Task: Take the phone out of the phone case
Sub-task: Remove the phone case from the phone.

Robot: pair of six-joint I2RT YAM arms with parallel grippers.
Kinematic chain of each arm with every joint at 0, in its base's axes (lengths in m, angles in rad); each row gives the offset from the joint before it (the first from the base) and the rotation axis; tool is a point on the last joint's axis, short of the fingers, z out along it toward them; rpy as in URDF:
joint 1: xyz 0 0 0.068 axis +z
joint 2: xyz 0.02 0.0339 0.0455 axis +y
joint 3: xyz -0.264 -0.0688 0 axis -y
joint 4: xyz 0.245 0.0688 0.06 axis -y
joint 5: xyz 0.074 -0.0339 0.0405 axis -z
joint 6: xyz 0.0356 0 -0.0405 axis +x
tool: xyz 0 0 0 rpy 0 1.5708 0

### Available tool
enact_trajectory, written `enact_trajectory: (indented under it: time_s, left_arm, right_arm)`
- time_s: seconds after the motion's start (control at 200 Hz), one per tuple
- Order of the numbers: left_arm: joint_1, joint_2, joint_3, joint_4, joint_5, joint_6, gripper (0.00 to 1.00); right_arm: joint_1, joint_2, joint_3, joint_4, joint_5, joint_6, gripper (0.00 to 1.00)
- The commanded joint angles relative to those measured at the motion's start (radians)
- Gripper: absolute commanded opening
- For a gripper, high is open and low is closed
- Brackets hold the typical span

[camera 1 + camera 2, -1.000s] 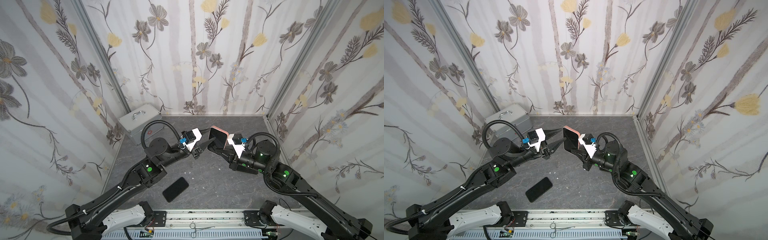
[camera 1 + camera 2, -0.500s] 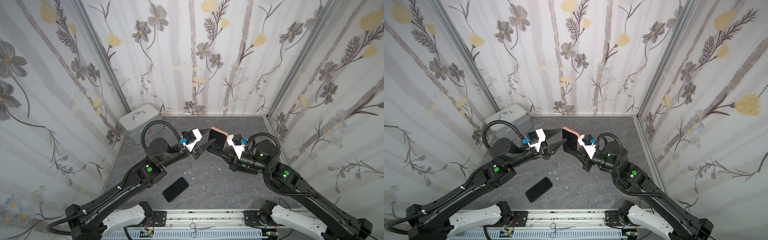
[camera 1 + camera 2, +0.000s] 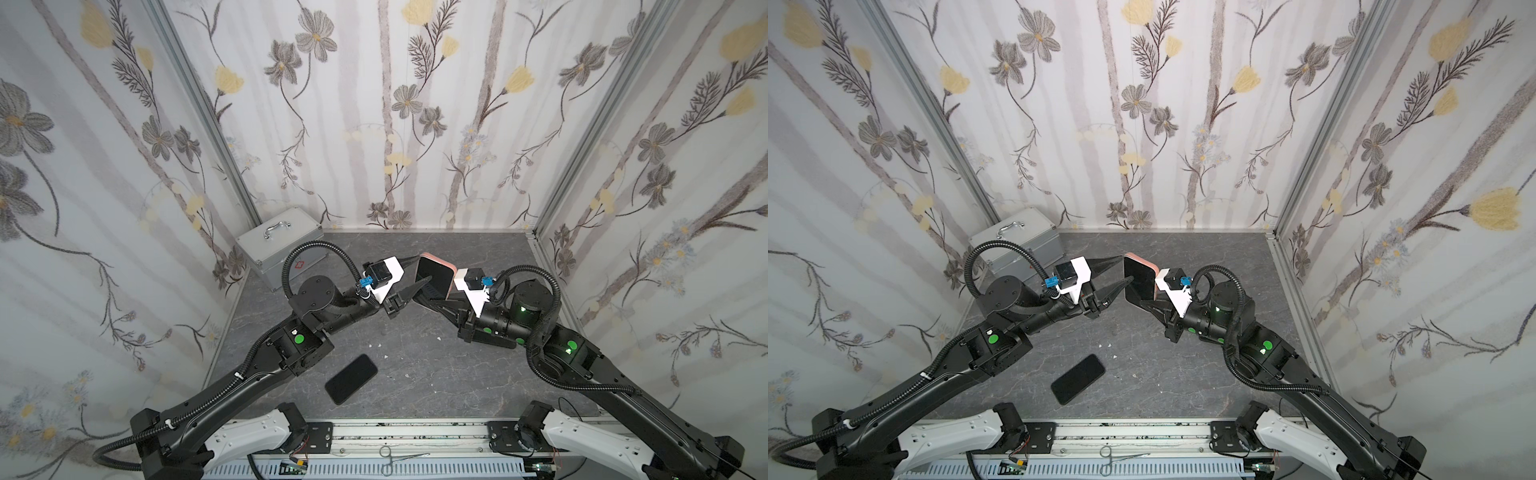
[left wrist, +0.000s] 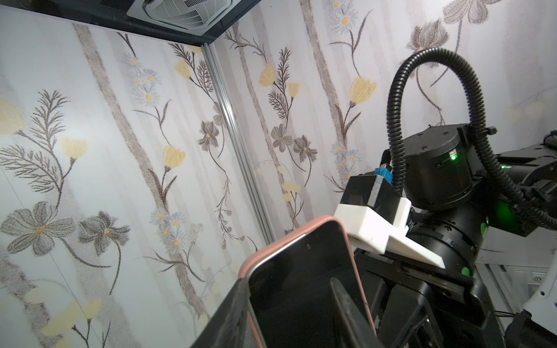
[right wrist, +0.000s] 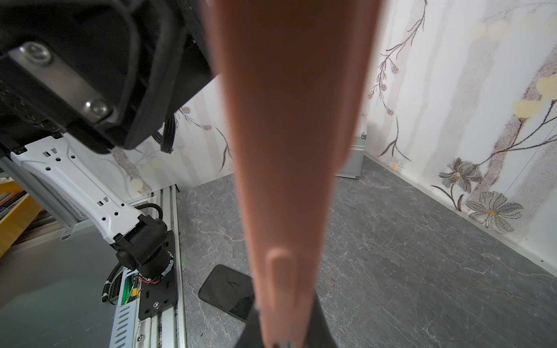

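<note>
A pink phone case (image 3: 451, 269) with the phone (image 3: 434, 277) in it, dark screen toward the left arm, is held on edge above the middle of the table. My right gripper (image 3: 437, 299) is shut on the case's lower part; in the right wrist view the case (image 5: 289, 120) fills the middle. My left gripper (image 3: 419, 269) is open at the case's upper corner. One of its fingers (image 4: 238, 301) lies against the pink rim (image 4: 301, 230), the other crosses in front of the screen (image 4: 301, 271). Both top views show this, with the phone (image 3: 1140, 278) facing the left gripper (image 3: 1126, 270).
A second black phone (image 3: 351, 379) lies flat on the grey table near the front, its glass reflecting the wall's branch pattern in the right wrist view (image 5: 226, 289). A silver metal box (image 3: 282, 245) stands in the back left corner. Forceps (image 3: 399, 457) rest on the front rail. Walls close three sides.
My left gripper's jaws have spread a little wider around the case's upper corner. The right gripper has kept hold of the case, which has shifted only slightly.
</note>
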Motion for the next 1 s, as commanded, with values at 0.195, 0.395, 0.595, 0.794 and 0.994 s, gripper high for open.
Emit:
enact_trajectory:
  time_s: [0.195,0.395,0.595,0.794,0.994]
  left_arm:
    - [0.001,0.001,-0.004,0.019,-0.002,0.014,0.45]
    - [0.001,0.006,-0.005,0.018,0.006,0.008,0.44]
    - [0.0,0.011,-0.013,0.016,0.005,0.008,0.44]
    - [0.001,0.022,-0.018,0.015,0.016,0.006,0.43]
    - [-0.001,0.039,-0.028,0.007,0.012,0.008,0.43]
  right_arm:
    - [0.004,0.009,0.0,0.066,-0.027,-0.017,0.0]
    - [0.005,0.009,0.004,0.064,-0.033,-0.016,0.0]
    - [0.011,0.013,0.009,0.058,-0.041,-0.02,0.0]
    - [0.02,0.019,0.02,0.055,-0.044,-0.024,0.0]
    - [0.023,0.031,0.033,0.044,-0.046,-0.043,0.0]
